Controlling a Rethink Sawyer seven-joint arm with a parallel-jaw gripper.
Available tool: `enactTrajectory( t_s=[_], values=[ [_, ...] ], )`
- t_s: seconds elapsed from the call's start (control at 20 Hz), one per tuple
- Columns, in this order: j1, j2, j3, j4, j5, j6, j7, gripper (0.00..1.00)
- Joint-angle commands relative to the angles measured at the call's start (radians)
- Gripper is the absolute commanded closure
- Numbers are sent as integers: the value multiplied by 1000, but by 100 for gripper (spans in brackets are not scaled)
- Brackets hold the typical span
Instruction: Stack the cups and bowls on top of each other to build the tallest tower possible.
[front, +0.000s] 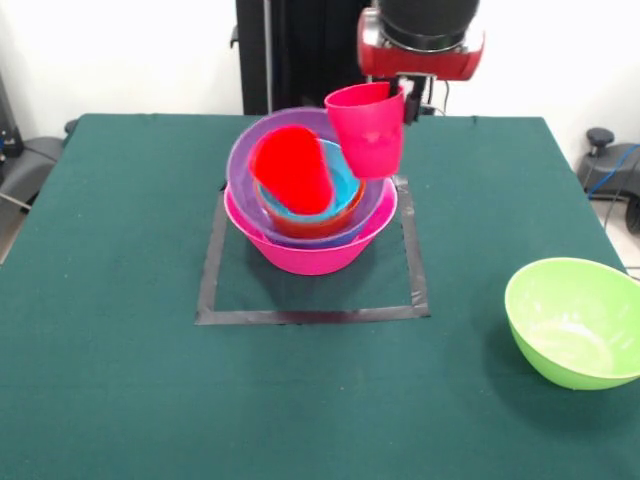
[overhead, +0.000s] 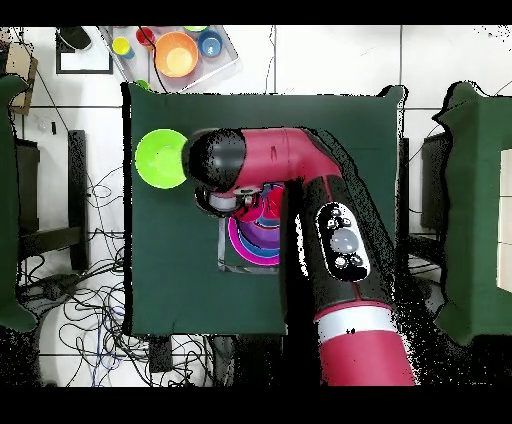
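Observation:
The tower stands in the middle of the table: a large pink bowl holds a purple bowl, an orange bowl and a blue bowl. A red cup rests tilted inside the blue bowl. My gripper is shut on the rim of a pink-red cup. That cup hangs upright in the air over the tower's back right rim. In the overhead view my arm covers most of the tower, with the pink bowl and the purple bowl showing.
A large lime green bowl sits alone near one table corner. A grey tape square frames the tower. Off the table, a tray holds an orange bowl, a blue bowl and small items.

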Motion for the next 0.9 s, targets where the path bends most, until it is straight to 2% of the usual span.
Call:
enactTrajectory(
  t_s=[0.05, 0.15, 0.5, 0.9],
  values=[
    [28, -40, -9, -112, -47, 226, -22, 100],
    [24, -59, -13, -114, -56, 248, -37, 100],
    [-17, -46, 7, -126, -78, 254, -110, 100],
    [-11, -18, 10, -158, -82, 262, -86, 100]
  ],
)
